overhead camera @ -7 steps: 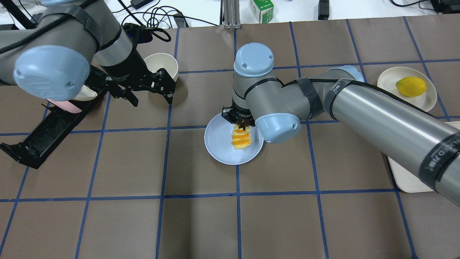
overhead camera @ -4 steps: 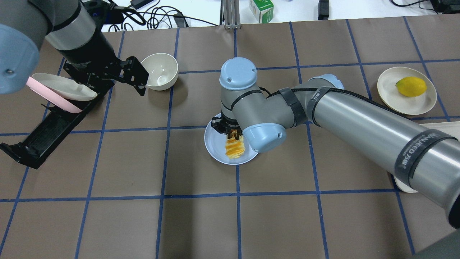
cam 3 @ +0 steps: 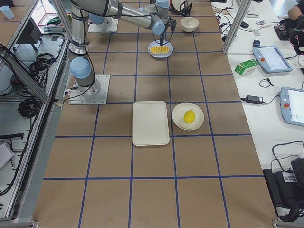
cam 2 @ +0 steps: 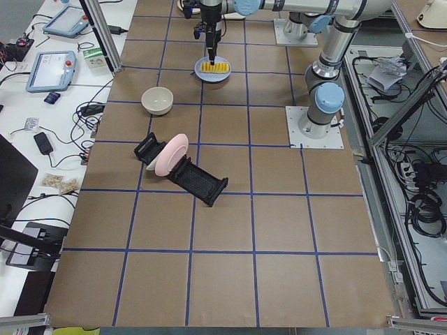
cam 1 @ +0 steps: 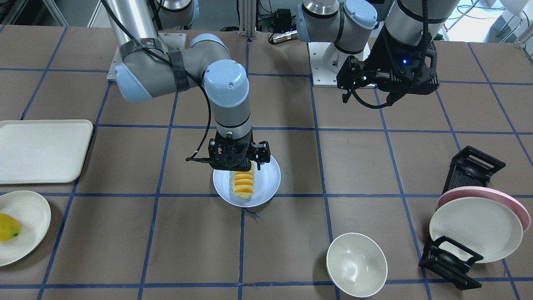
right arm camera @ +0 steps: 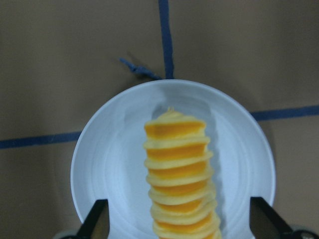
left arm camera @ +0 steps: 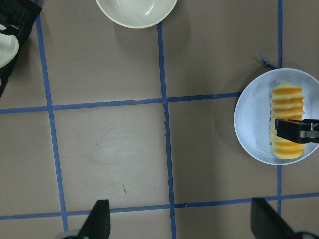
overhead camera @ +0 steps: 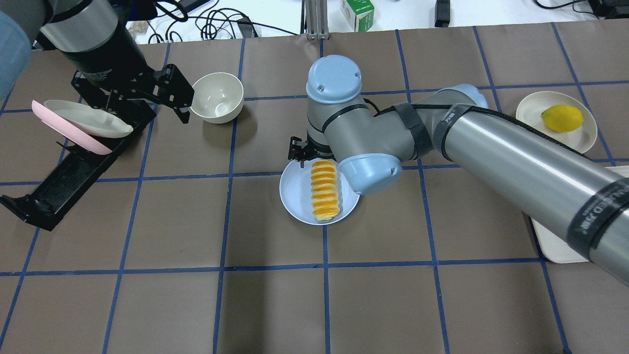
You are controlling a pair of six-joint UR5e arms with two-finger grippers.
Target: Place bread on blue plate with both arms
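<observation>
The bread (overhead camera: 325,189), a ridged orange-yellow row of slices, lies flat on the blue plate (overhead camera: 297,189) at the table's middle. It also shows in the front view (cam 1: 243,185) on the plate (cam 1: 266,179). My right gripper (cam 1: 239,164) hangs just above the bread's robot-side end, open and empty. Its wrist view shows the bread (right arm camera: 177,169) on the plate (right arm camera: 109,159) between the spread fingers. My left gripper (overhead camera: 145,110) is open and empty, raised near the dish rack, far from the plate. Its wrist view shows the bread (left arm camera: 286,99) at the right.
A cream bowl (overhead camera: 217,97) stands beside my left gripper. A black dish rack (overhead camera: 59,187) holds a pink plate (overhead camera: 73,135) and a cream plate. A cream plate (overhead camera: 530,115) with a lemon (overhead camera: 561,118) and a cream tray (cam 1: 41,150) lie on my right side.
My right gripper has opened and let go of the bread, which now lies full length on the blue plate. My left arm has drawn back toward the far left.
</observation>
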